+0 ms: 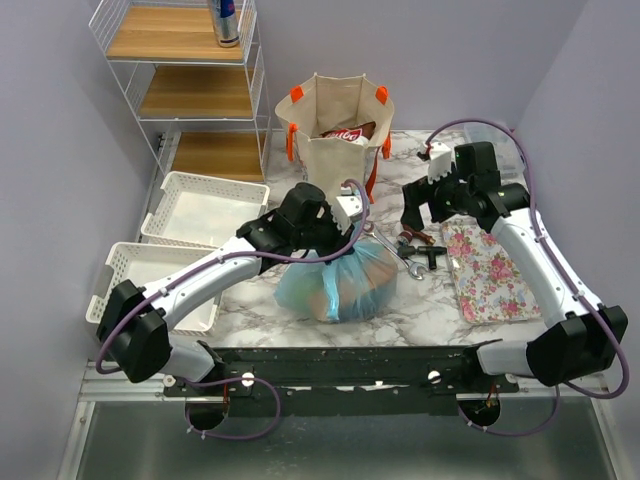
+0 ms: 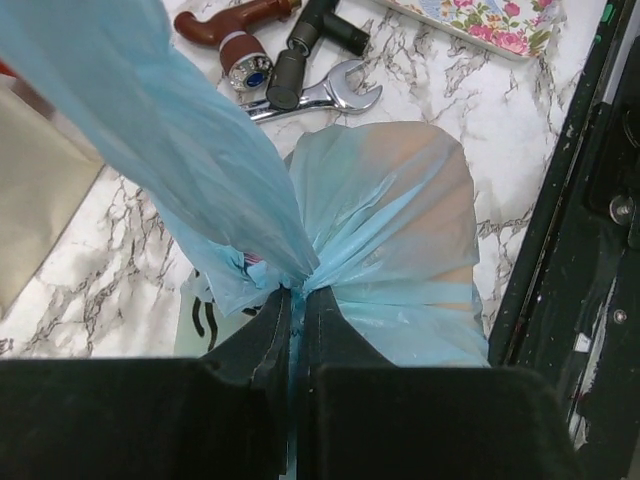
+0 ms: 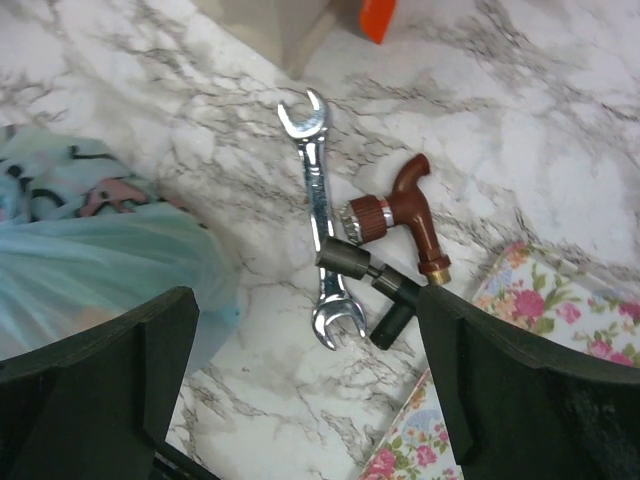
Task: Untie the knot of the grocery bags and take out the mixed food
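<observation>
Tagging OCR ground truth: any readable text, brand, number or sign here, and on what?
Nothing legible.
drink can on the shelf: print too small.
snack packet in the canvas tote: red-white logo, blurred.
blue plastic bag: cartoon print, no readable letters.
wrench: no marking visible.

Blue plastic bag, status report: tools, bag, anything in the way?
Left tool shut on gathered neck of blue plastic bag. Right tool open above the wrench. Bag closed, contents inside. Nothing blocking.

On table (image 1: 440, 318), plastic bag (image 1: 340, 285) front-centre, tote (image 1: 335, 150) behind it, wrench (image 3: 318, 230) right of bag, baskets (image 1: 205, 205) left.
</observation>
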Controlling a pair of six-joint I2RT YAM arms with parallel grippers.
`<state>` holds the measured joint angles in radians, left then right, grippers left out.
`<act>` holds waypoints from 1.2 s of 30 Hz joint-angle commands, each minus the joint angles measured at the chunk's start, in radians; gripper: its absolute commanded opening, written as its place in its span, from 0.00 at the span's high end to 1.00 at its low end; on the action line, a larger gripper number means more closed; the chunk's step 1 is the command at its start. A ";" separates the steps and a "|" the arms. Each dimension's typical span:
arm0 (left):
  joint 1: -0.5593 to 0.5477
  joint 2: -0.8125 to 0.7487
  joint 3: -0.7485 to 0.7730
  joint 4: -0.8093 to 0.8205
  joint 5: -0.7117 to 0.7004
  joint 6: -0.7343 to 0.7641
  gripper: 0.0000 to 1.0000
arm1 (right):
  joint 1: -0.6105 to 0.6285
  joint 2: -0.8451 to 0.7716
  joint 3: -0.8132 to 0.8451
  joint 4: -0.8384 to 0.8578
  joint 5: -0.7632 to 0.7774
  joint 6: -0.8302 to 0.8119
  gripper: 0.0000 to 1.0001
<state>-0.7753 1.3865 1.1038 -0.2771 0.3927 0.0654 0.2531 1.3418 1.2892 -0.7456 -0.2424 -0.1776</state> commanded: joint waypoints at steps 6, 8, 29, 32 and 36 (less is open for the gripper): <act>-0.003 -0.056 -0.003 -0.015 0.118 0.058 0.51 | -0.005 -0.078 0.038 -0.088 -0.303 -0.158 0.00; 0.010 -0.086 0.036 -0.125 0.171 0.101 0.31 | -0.005 -0.086 0.036 -0.087 -0.333 -0.159 0.00; 0.308 -0.097 0.123 -0.359 0.515 0.664 0.50 | 0.337 -0.086 -0.125 0.172 -0.351 -0.247 0.33; 0.237 -0.051 0.117 -0.338 0.469 0.686 0.52 | 0.350 -0.109 -0.215 0.221 -0.288 -0.318 0.39; 0.184 -0.002 0.116 -0.334 0.433 0.709 0.53 | 0.350 -0.170 -0.352 0.349 -0.186 -0.347 0.38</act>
<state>-0.5423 1.3399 1.2343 -0.6521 0.8536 0.7147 0.5976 1.2316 1.0313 -0.5270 -0.5575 -0.4595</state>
